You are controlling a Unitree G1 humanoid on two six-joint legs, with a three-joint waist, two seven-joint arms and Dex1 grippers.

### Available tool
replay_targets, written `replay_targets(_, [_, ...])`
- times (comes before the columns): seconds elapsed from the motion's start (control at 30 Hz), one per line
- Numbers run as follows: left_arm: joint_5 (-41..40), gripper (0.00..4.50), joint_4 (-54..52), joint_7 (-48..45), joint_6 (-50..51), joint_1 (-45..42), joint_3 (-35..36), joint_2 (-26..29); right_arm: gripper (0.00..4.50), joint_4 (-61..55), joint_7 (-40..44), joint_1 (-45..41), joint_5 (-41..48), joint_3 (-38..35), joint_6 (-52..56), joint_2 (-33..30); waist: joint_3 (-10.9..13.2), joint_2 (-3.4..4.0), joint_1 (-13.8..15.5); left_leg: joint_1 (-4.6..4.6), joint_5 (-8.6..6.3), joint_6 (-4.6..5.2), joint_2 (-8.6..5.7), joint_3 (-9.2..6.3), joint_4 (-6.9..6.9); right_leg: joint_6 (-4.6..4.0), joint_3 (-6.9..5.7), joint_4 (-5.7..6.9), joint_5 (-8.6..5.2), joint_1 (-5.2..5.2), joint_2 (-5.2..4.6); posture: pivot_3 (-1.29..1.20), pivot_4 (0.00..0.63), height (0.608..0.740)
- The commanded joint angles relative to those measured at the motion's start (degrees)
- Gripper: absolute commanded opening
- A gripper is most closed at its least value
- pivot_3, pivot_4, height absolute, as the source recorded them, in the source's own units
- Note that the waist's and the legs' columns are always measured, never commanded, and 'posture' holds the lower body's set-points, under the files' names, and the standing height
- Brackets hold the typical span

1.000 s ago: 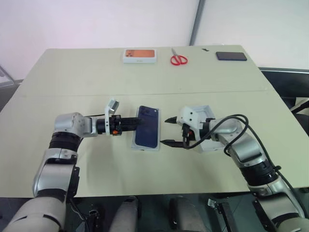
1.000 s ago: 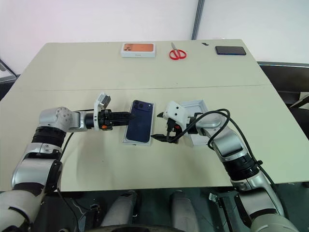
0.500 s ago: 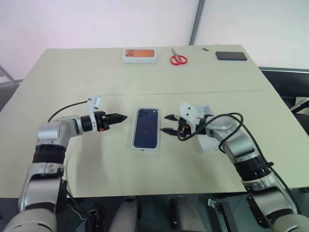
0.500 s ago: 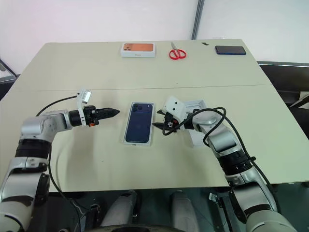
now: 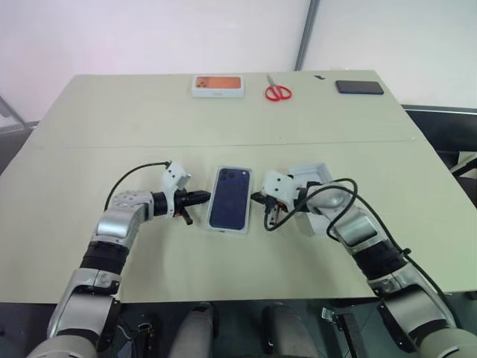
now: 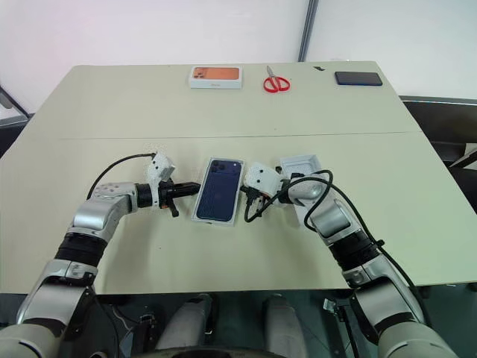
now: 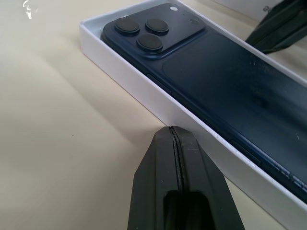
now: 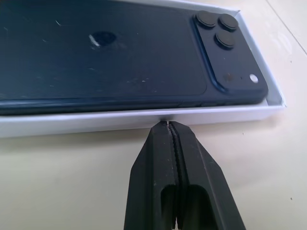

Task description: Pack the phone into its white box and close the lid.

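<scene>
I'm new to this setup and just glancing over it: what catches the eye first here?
The phone lying camera side up in the white box at the table's middle draws the eye. A shut tool flanks each long side of the box: the left tool and the right tool. Red scissors lie along the far edge.

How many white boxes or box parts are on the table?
3: the white box holding the phone at centre, the lid right of it, and a white box with an orange picture at the far edge.
</scene>
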Motion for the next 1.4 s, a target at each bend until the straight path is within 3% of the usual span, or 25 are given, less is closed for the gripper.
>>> replay_targets(0.03, [-0.5,0.0,-1.6,-1.2,1.4,0.7,-1.2,-1.2,0.04,-1.6,-0.5,-0.1,-0.6,-0.3,-1.8,0.5,0.0,0.0,0.0,0.0,0.0,0.0,0.0,0.0,0.0,0.0,0.0,0.0,0.0,0.0,0.0,0.0,0.15,0.74])
replay_targets(0.3, [-1.9,0.0,-6.6,-1.5,5.9,1.1,-2.0,-3.9,0.04,-2.5,1.4,1.5,0.1,-3.7,-1.7,-3.8,0.0,0.0,0.3,0.0,0.0,0.01,-0.01,-0.02,0.03,0.01,-0.03,0.0,0.0,0.05,-0.01,0.0,0.15,0.74])
replay_targets(0.8, [1.6,0.0,2.8,-0.8,3.1,-6.2,-5.4,-12.6,0.04,-3.9,3.6,5.5,0.6,-8.4,-1.4,-11.2,0.0,-0.01,0.2,0.01,-0.01,0.03,-0.05,-0.03,0.1,0.02,-0.07,-0.02,0.0,0.13,-0.01,0.0,0.15,0.74])
replay_targets(1.4, [1.4,0.0,5.3,-0.6,1.4,-7.8,-2.9,-10.5,0.04,-0.7,1.7,3.5,-0.1,-10.3,-2.8,-12.4,0.0,-0.01,-0.1,0.01,-0.01,0.03,-0.02,-0.04,0.12,0.02,-0.07,0.0,0.0,0.12,0.03,0.0,0.15,0.74])
